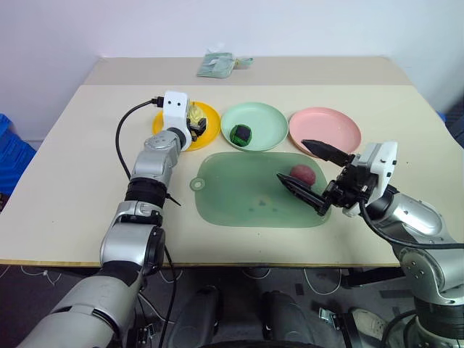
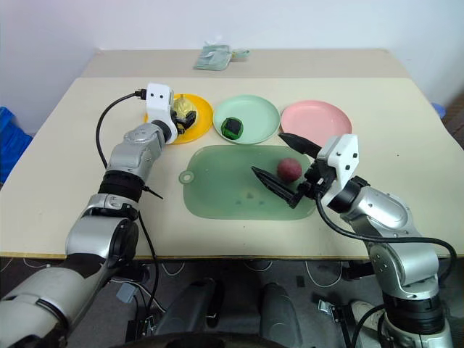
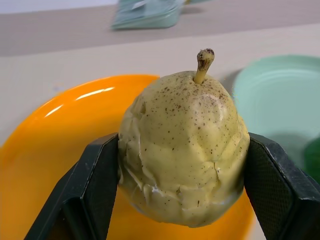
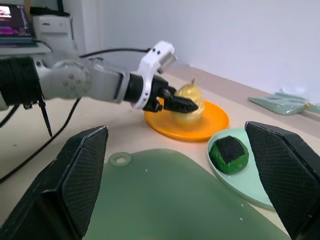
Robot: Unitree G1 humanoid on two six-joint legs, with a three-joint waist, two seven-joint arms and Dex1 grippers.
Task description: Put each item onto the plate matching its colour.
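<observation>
**Pear clamped over the orange plate, red lump below my other fingers**

My left claw (image 1: 194, 118) is clamped on the pale yellow toy pear (image 3: 182, 147), holding it over the orange-yellow plate (image 1: 208, 129). My left wrist view adds what the head views cannot: brown speckles, ridged skin, and the stem pointing up, so the pear's long axis stands upright between my two pads. Beyond that claw a folded pale green cloth (image 1: 216, 64) lies at the far table edge.

Right of the pear, the mint green plate (image 1: 264, 116) carries the dark green blocky lump (image 1: 241, 133); my right wrist view shows its black top face. The pink plate (image 1: 333, 127) sits bare further right.

My right claw (image 1: 313, 174) stands wide apart over the large green board (image 1: 239, 196), the dark red lump (image 1: 302, 174) lying on the board below its fingers, untouched.
</observation>
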